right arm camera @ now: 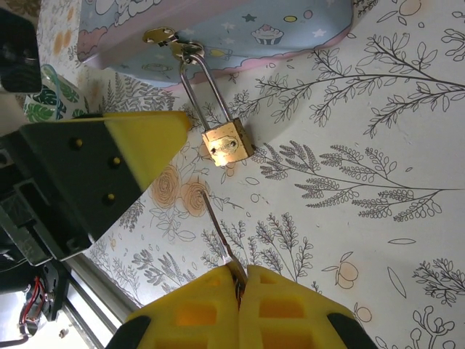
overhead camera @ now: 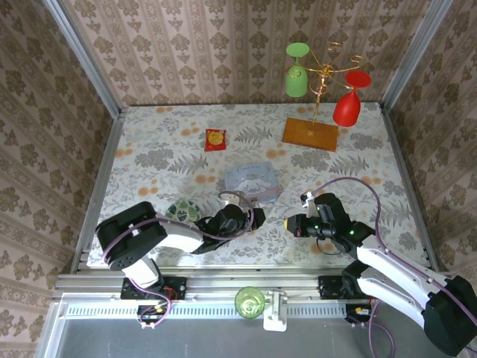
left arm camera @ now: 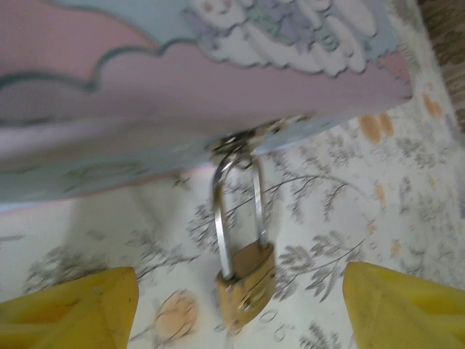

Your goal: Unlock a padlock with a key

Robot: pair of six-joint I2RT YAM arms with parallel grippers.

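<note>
The small brass padlock (left arm camera: 247, 280) lies on the floral cloth, its long silvery shackle (left arm camera: 236, 211) hooked through the hasp of the pale blue tin (left arm camera: 182, 87). My left gripper (left arm camera: 240, 313) is open, and its yellow fingers (left arm camera: 73, 309) stand on either side of the lock body without touching it. In the right wrist view the padlock (right arm camera: 227, 142) is just ahead, keyhole end facing me. My right gripper (right arm camera: 241, 273) is shut on the slim silver key (right arm camera: 219, 234), whose tip points at the lock from a short way off. From above, the left gripper (overhead camera: 252, 216) and right gripper (overhead camera: 289, 223) face each other below the tin (overhead camera: 252, 183).
A red-and-yellow packet (overhead camera: 215, 139) lies at the back left. A wooden base (overhead camera: 310, 133) with a gold stand holding a green and a red glass stands back right. A green patterned container stands beside the left arm. A green cup (overhead camera: 250, 300) sits on the front rail.
</note>
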